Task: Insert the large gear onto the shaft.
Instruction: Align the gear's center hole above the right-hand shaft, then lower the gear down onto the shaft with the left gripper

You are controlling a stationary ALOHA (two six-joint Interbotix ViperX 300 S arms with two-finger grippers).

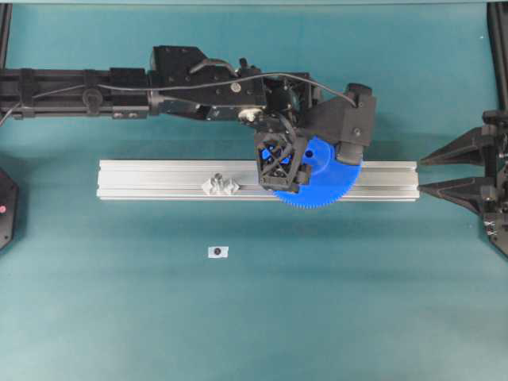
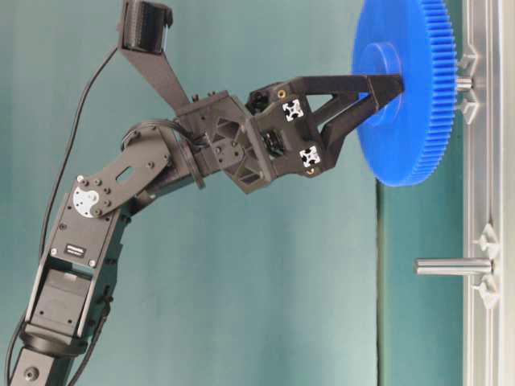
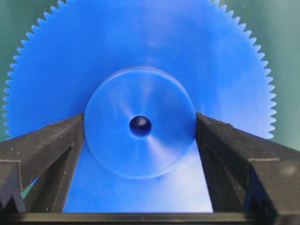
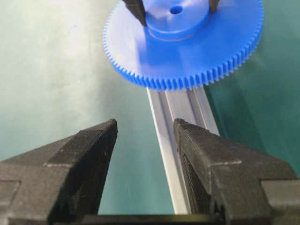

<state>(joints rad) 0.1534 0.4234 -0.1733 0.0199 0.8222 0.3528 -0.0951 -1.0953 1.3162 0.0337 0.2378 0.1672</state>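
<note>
The large gear (image 3: 140, 47) is a bright blue toothed disc with a raised hub and a small bore. It sits over the aluminium rail (image 1: 159, 178) at its right part, and the shaft (image 2: 465, 81) shows as a short grey stub between the gear's underside and the rail. My left gripper (image 3: 140, 124) straddles the hub, with both fingers (image 3: 56, 140) against its sides. In the overhead view my left gripper (image 1: 305, 163) covers the gear (image 1: 325, 186) from the left. My right gripper (image 1: 425, 173) stands open by the rail's right end, holding nothing.
A second pin (image 2: 451, 266) stands bare in its clear mount (image 1: 220, 185) further left on the rail. A small white tag with a dark dot (image 1: 217, 252) lies on the teal mat in front of the rail. The left arm stretches across the back.
</note>
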